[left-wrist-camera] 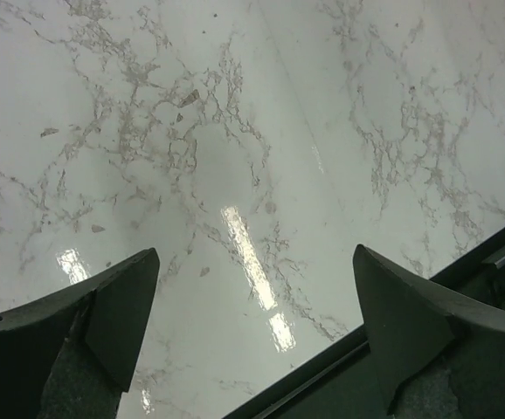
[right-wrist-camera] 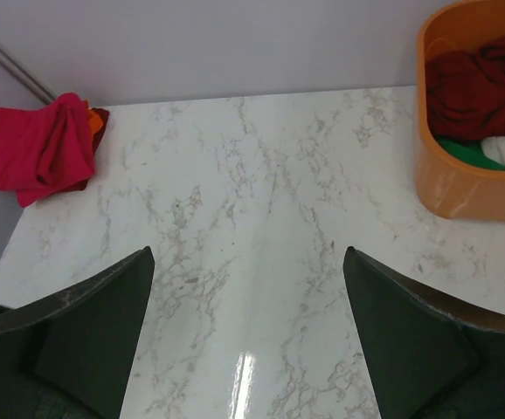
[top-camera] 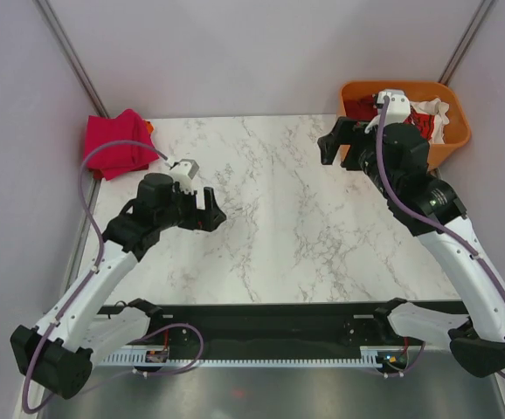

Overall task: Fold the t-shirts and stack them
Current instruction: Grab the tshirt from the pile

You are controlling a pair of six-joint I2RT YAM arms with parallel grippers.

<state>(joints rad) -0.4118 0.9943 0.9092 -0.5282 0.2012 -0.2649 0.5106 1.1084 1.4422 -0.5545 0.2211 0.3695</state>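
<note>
Pink-red t-shirt (top-camera: 115, 145) well beyond left hand (top-camera: 210, 212)

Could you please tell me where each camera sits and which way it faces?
Top external: above and behind both arms, looking down on table, pink-red t-shirt, orange tub.
Left wrist: over left gripper, facing bare marble; own fingers.
Right wrist: over right gripper, facing far edge; own fingers.
Shared: top and right wrist see t-shirt, tub.

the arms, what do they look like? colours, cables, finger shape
The left arm and right arm both have white links with black joints and bases. A mauve cable runs along each. The left gripper and right gripper have dark, matte, wedge-shaped fingers. No markings are visible.
</note>
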